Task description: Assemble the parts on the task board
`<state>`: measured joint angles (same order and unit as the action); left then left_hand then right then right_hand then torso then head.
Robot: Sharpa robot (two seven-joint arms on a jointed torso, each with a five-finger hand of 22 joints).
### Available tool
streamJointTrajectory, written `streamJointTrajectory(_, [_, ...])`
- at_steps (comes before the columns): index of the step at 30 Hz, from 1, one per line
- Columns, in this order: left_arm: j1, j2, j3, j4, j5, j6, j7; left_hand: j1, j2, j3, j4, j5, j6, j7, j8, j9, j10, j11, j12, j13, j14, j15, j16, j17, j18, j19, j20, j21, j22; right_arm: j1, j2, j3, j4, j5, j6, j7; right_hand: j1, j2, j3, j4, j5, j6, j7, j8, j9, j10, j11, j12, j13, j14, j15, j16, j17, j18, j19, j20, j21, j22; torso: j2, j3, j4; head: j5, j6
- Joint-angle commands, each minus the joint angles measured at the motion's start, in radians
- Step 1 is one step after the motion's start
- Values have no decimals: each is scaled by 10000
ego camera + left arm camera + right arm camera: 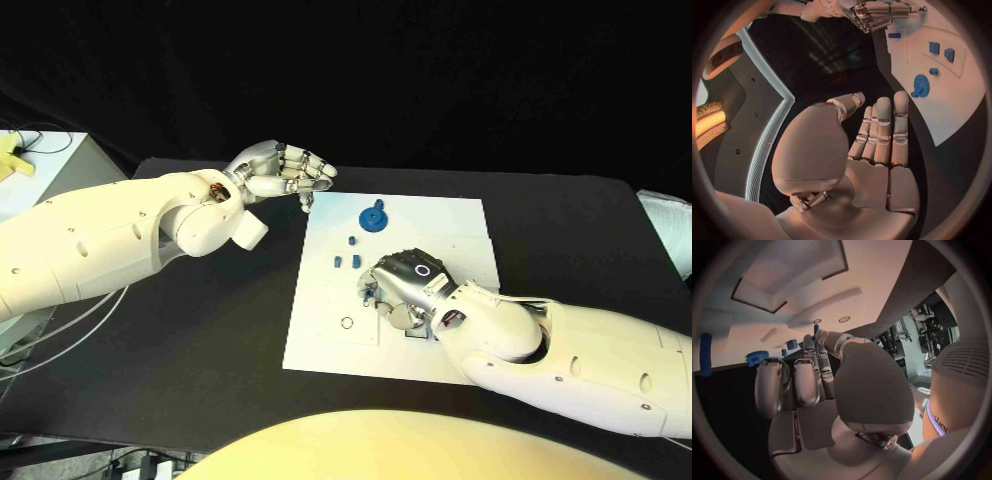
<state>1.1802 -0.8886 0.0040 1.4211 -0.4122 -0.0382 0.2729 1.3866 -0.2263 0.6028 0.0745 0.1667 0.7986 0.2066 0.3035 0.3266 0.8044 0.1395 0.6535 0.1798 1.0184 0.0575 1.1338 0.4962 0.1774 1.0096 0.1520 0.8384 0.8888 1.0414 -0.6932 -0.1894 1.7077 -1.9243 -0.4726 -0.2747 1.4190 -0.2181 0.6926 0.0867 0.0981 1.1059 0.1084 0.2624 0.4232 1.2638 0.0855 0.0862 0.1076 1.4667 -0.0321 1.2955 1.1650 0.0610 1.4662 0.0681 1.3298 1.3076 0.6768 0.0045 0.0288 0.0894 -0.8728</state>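
Right hand (408, 283) low over white board (447, 215), pinching thin blue pin (816, 330) | left hand (278, 170) empty, fingers loosely curled, off board | blue gear (374, 216), small blocks (346, 261) on board | risk: pin slips or tilts, hand hides target.

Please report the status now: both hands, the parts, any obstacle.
Left hand off the task board, holding nothing. Right hand over the blue parts; grip unclear. Gear lies free.

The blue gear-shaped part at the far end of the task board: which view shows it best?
The head view: the blue gear-shaped part lies unobstructed on the task board, seen from above. The left wrist view shows it small and skewed near the rim. The right wrist view catches it edge-on behind the right hand.
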Motion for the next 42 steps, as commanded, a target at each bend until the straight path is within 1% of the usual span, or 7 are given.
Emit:
streamJointTrajectory(1, [7, 24, 8, 5, 92, 125, 45, -88, 26, -11, -17, 26, -53, 25, -32, -9, -68, 26, -41, -14, 20, 57, -47, -13, 64, -15, 6, -63, -16, -36, 26, -7, -16, -168, 172, 12, -3, 87, 26, -43, 24, 26, 12, 64, 24, 498, -432, 11, 13, 332, -39, 14, 1, -146, 442, -69, -41, 1527, -5, 5, 2, 19, 2])
streamJointTrajectory(17, [5, 27, 7, -8, 94, 151, 42, -101, 37, -18, -15, 29, -66, 27, -30, -14, -80, 30, -47, -20, 14, 63, -52, -16, 64, -14, 14, -71, -19, -77, 79, -13, -154, -167, 341, -9, -15, 87, 32, -55, 28, 26, 14, 67, 31, 505, -432, 4, 11, 331, -40, 16, 0, -147, 443, -69, -38, 1530, -6, -4, 1, 43, 2])
streamJointTrajectory(23, [4, 29, 7, -18, 96, 156, 40, -101, 37, -18, -15, 29, -66, 27, -30, -14, -80, 30, -47, -20, 14, 63, -52, -16, 64, -14, 14, -71, -19, -90, 98, -16, -190, -167, 388, -9, -15, 87, 32, -55, 28, 26, 14, 67, 31, 505, -432, 4, 11, 331, -40, 16, 0, -147, 443, -69, -38, 1530, -3, 3, 1, 48, 2])
streamJointTrajectory(32, [3, 32, 7, -20, 97, 163, 40, -101, 37, -18, -15, 29, -66, 27, -30, -14, -80, 30, -47, -20, 14, 63, -52, -16, 64, -14, 14, -71, -19, -113, 168, -30, -242, -140, 490, 18, -32, 82, 33, -68, 33, 25, 19, 70, 40, 510, -430, -5, 9, 327, -41, 11, -13, -142, 437, -70, -59, 1522, -3, 0, 0, 44, 2])
streamJointTrajectory(39, [3, 36, 7, -26, 99, 165, 37, -101, 37, -18, -15, 29, -66, 27, -30, -14, -80, 30, -47, -20, 14, 63, -52, -16, 64, -14, 14, -71, -19, -137, 262, -80, -337, 164, 641, 275, -387, -59, -163, -79, 172, -98, 77, 41, 104, 370, -357, -175, -46, 234, 15, -181, -312, -66, 311, -29, -507, 1338, -1, -3, 3, 45, 2])
streamJointTrajectory(40, [3, 36, 7, -27, 100, 165, 36, -101, 37, -18, -15, 29, -66, 27, -30, -14, -80, 30, -47, -20, 14, 63, -52, -16, 64, -14, 14, -71, -19, -139, 269, -88, -351, 221, 657, 329, -590, -150, -310, -23, 322, -212, 92, -23, 98, 266, -321, -222, -75, 209, 44, -214, -366, -48, 275, 4, -627, 1290, -3, -4, 1, 49, 2])
streamJointTrajectory(42, [3, 36, 7, -31, 101, 165, 36, -101, 37, -18, -15, 29, -66, 27, -30, -14, -80, 30, -47, -20, 14, 63, -52, -16, 64, -14, 14, -71, -19, -141, 274, -97, -369, 308, 673, 406, -754, -235, -434, 42, 361, -292, 101, -80, 85, 191, -294, -233, -96, 198, 65, -229, -398, -37, 255, 26, -696, 1263, -6, -2, -4, 54, 2])
